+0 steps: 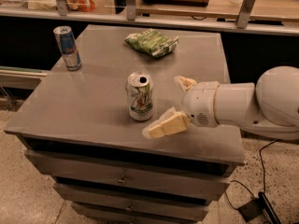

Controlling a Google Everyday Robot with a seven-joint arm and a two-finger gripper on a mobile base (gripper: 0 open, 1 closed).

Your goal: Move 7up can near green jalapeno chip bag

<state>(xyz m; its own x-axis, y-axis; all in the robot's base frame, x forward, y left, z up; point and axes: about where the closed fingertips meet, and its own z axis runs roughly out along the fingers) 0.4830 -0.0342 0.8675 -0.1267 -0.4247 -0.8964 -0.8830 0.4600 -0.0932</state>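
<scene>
A slim blue and silver can [67, 47] is stood upright near the back left corner of a grey table [88, 104]. Drawers [122, 180] are set below its top. A black cable [270, 210] is laid on the speckled floor [23, 190] at the right.
</scene>
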